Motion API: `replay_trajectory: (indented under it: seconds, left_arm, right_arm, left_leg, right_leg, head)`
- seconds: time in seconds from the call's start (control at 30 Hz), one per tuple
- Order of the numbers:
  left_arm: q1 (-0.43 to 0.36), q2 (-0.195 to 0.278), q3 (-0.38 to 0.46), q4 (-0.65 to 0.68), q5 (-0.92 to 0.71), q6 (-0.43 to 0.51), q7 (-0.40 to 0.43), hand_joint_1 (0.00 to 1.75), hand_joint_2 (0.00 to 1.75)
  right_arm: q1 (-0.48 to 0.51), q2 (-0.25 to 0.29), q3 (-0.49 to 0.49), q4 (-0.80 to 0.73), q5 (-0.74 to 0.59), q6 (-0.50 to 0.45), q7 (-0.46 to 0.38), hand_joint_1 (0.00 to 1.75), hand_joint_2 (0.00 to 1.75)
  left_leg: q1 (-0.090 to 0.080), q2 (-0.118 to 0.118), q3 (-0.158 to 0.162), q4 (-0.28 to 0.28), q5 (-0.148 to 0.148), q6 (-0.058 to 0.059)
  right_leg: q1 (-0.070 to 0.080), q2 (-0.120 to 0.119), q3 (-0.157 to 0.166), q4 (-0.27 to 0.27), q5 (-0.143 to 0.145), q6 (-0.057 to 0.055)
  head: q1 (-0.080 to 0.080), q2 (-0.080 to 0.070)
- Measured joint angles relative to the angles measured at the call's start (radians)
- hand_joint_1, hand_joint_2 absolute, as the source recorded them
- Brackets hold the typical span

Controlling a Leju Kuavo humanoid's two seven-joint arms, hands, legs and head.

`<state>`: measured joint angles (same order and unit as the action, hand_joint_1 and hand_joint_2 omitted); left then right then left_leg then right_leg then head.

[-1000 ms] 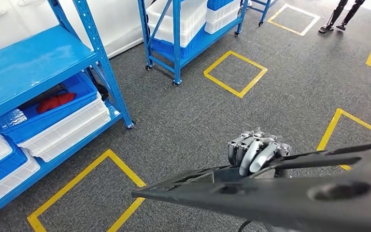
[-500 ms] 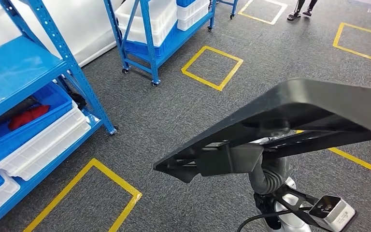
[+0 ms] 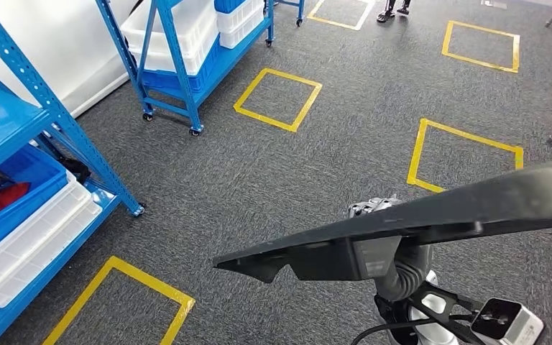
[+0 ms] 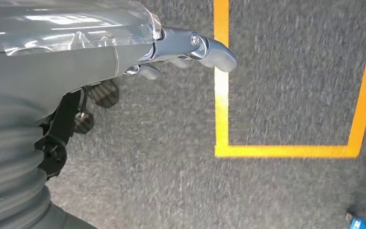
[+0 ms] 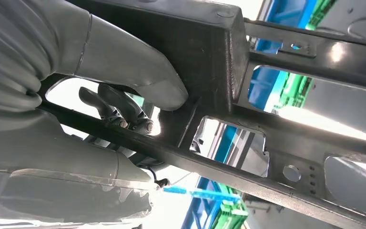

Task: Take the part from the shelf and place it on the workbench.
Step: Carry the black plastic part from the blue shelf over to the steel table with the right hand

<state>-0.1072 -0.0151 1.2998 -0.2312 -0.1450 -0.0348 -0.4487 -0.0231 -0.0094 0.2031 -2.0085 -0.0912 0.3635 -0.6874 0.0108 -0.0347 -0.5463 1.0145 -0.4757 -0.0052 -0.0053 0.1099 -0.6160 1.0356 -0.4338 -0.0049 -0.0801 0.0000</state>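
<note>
In the head view the right hand (image 3: 376, 209) carries a long black part (image 3: 431, 215) level above the grey carpet (image 3: 273, 172), well apart from the blue shelf (image 3: 36, 122); no writing is legible. In the left wrist view the left hand (image 4: 190, 47) hangs over yellow floor tape (image 4: 221, 95), fingers seemingly extended, holding nothing. In the right wrist view the thumb (image 5: 138, 71) and dark fingers (image 5: 119, 109) clamp the part's frame.

You have a matt black moulded-plastic part (image 3: 431, 215), smooth-faced. The right hand (image 5: 124, 81) shows smooth grey plastic with a ribbed cover. Upper left, the shelf (image 3: 43, 108) is glossy blue painted metal. The floor (image 3: 316, 158) is rough grey carpet.
</note>
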Motion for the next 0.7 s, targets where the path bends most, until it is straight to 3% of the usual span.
replay_trajectory:
  seconds: [0.07,0.13,0.2,0.23,0.27,0.37,0.43,0.5,0.53,0.6,0.67,0.7]
  left_arm:
    - [-0.002,-0.005,-0.001,0.0,0.001,-0.003,-0.002,0.0,1.75]
    - [0.001,-0.01,-0.001,0.0,0.0,-0.002,-0.002,0.0,1.75]
    - [0.006,-0.013,0.0,0.0,0.001,0.003,0.001,0.0,1.75]
    - [0.006,-0.015,0.0,0.0,0.001,0.006,0.005,0.0,1.75]
    - [0.007,-0.018,0.0,0.0,0.001,0.009,0.009,0.0,1.75]
    - [0.007,-0.027,0.0,0.0,0.001,0.016,0.021,0.0,1.75]
    - [0.007,-0.031,0.0,0.0,0.001,0.018,0.023,0.0,1.75]
    - [0.006,-0.032,0.0,0.0,0.001,0.02,0.024,0.0,1.75]
    - [0.005,-0.033,-0.001,0.0,0.001,0.021,0.025,0.0,1.75]
    - [0.005,-0.036,-0.001,0.0,0.001,0.024,0.03,0.0,1.75]
    - [0.011,-0.037,-0.001,0.001,0.0,0.028,0.038,0.0,1.75]
    - [0.014,-0.037,-0.001,0.001,-0.001,0.03,0.041,0.0,1.75]
  right_arm:
    - [0.0,0.0,0.001,-0.005,0.005,0.004,0.0,1.75,1.75]
    - [-0.004,0.0,0.007,-0.007,0.004,0.005,0.0,1.75,1.75]
    - [-0.006,0.0,0.019,-0.007,-0.006,0.004,0.0,1.75,1.75]
    - [-0.006,0.0,0.025,-0.007,-0.011,0.001,0.0,1.75,1.75]
    - [-0.006,0.0,0.031,-0.007,-0.016,-0.004,0.0,1.75,1.75]
    - [-0.005,0.0,0.041,-0.012,-0.018,-0.019,0.0,1.75,1.75]
    - [-0.005,0.0,0.047,-0.017,-0.018,-0.021,0.0,1.75,1.75]
    - [-0.002,0.0,0.051,-0.018,-0.018,-0.021,0.0,1.75,1.75]
    - [0.0,0.0,0.053,-0.019,-0.018,-0.021,0.0,1.75,1.75]
    - [0.006,0.001,0.055,-0.023,-0.015,-0.021,0.0,1.75,1.75]
    - [0.028,0.004,0.057,-0.03,-0.008,-0.016,0.0,1.75,1.75]
    - [0.047,0.008,0.058,-0.034,-0.002,-0.004,0.0,1.75,1.75]
  left_leg:
    - [0.002,0.019,0.003,-0.01,0.008,0.014]
    - [0.0,0.04,0.002,-0.013,0.01,0.021]
    - [-0.003,0.062,0.0,-0.013,0.009,0.023]
    - [-0.003,0.073,0.0,-0.012,0.009,0.023]
    - [-0.003,0.082,0.0,-0.012,0.008,0.022]
    - [-0.006,0.105,0.005,-0.011,0.003,0.013]
    - [-0.009,0.118,0.007,-0.01,0.0,0.003]
    - [-0.009,0.133,0.01,-0.012,-0.003,-0.008]
    - [-0.008,0.132,0.01,-0.007,-0.009,-0.014]
    - [-0.005,0.104,-0.014,0.054,-0.05,-0.022]
    - [-0.002,0.065,-0.074,0.185,-0.116,-0.025]
    - [-0.001,0.055,-0.102,0.243,-0.135,-0.025]
  right_leg:
    - [0.001,-0.033,-0.015,0.034,-0.025,0.008]
    - [0.0,-0.084,-0.067,0.146,-0.088,0.015]
    - [-0.004,-0.101,-0.119,0.259,-0.132,0.021]
    - [-0.006,-0.104,-0.122,0.271,-0.128,0.022]
    - [-0.007,-0.108,-0.104,0.24,-0.107,0.023]
    - [-0.001,-0.148,0.006,0.041,-0.034,0.011]
    - [0.008,-0.158,0.028,-0.008,-0.03,0.0]
    - [0.01,-0.138,0.025,-0.01,-0.027,-0.011]
    - [0.008,-0.13,0.026,-0.013,-0.024,-0.016]
    - [0.003,-0.114,0.03,-0.02,-0.02,-0.026]
    - [0.004,-0.098,0.031,-0.02,-0.02,-0.032]
    - [0.005,-0.089,0.031,-0.02,-0.021,-0.034]
  head:
    - [0.0,0.0]
    - [0.0,0.0]
    - [0.0,0.0]
    - [0.0,0.0]
    - [0.0,0.0]
    - [0.0,0.0]
    - [0.0,0.0]
    - [0.0,0.0]
    - [0.0,0.0]
    - [0.0,0.0]
    - [0.0,0.0]
    - [0.0,0.0]
